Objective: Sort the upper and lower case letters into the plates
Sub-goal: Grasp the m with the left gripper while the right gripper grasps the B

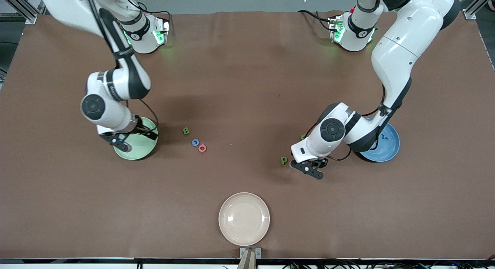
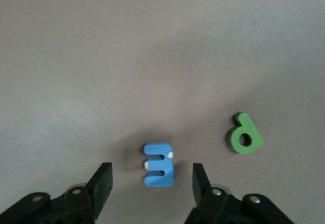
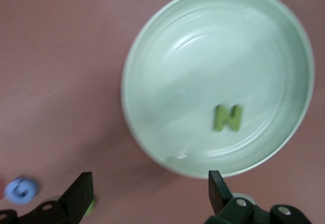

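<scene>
- Blue letter [image 2: 158,164]: we find it lying flat on the table between our left gripper's [image 2: 152,181] part-open fingers, untouched.
- Right gripper [image 3: 150,188]: spread wide, empty, over the pale green plate [image 3: 152,46] holding a green N [image 3: 228,118].

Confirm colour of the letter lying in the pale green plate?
Green: the letter N in the pale green plate, clearest in the right wrist view.

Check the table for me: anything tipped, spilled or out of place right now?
Nothing stands out. The green N lies flat in the pale green plate under the open right gripper. The left gripper, open, straddles a blue letter flat on the table beside a green one. The cream plate holds nothing.
</scene>
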